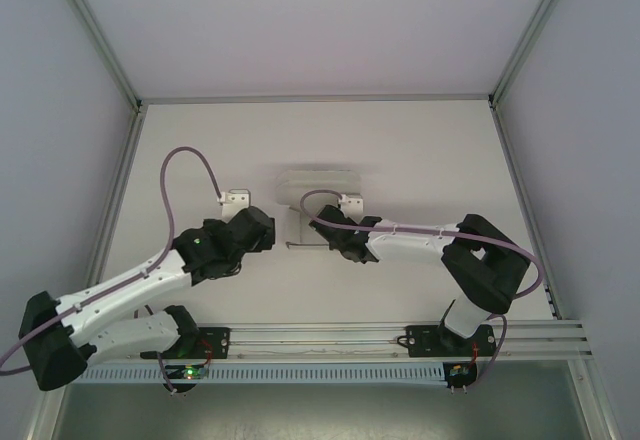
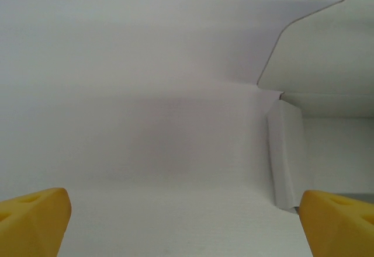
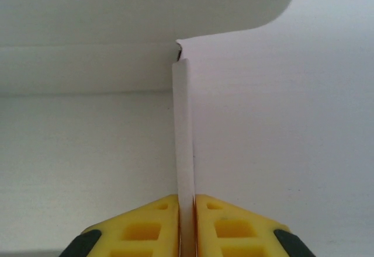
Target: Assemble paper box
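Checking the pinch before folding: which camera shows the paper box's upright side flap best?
Right wrist: the side flap stands edge-on, pinched between the right end effector's fingers. Top external shows the paper box small, with that flap too small to make out. Left wrist shows a folded flap, possibly another one.

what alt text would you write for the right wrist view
The right gripper has its yellow fingers closed on a thin upright flap of the white paper box, seen edge-on up the middle of the frame. More white card spreads to the left, the bare white table top lies to the right, and a rounded flap curves across the top.
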`<state>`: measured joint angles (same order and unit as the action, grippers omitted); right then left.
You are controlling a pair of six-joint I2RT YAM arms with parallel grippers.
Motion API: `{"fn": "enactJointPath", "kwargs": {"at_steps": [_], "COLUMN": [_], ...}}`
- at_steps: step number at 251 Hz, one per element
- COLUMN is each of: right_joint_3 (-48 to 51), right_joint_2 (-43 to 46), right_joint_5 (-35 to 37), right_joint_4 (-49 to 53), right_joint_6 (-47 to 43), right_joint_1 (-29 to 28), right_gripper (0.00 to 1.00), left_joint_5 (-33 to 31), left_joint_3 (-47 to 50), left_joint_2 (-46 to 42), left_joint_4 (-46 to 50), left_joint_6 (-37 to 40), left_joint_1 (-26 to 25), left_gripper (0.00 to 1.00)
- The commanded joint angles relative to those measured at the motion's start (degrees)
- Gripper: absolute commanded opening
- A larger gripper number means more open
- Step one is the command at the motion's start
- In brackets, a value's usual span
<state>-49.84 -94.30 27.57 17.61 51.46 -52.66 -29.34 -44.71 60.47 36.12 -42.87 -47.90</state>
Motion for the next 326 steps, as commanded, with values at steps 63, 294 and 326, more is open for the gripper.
{"fn": "enactJointPath", "kwargs": {"at_steps": [63, 294, 326], "right_joint_3": [1.3, 9.2, 9.1], "right_joint_2": [-0.2, 9.8, 10.4], "right_joint_5": [2.3, 13.7, 14.9], "right_joint_4": [-1.5, -16.3, -17.1], "right_joint_6": [1.7, -0.4, -2.8], "right_joint_1": [-0.6, -3.9, -5.0], "right_gripper": [0.06, 0.00, 0.00], "left_joint_5": [7.4, 6.9, 2.9], "left_joint_3": [-7.3, -5.5, -6.7], "left_joint_2": [18.1, 23.6, 24.0], "left_joint_4": [-13.4, -24.9, -22.0], "left_joint_6": [-3.9, 0.1, -0.1], "left_joint_1": [0.4, 1.9, 2.0], "left_gripper": [0.86, 0.56, 0.50]}}
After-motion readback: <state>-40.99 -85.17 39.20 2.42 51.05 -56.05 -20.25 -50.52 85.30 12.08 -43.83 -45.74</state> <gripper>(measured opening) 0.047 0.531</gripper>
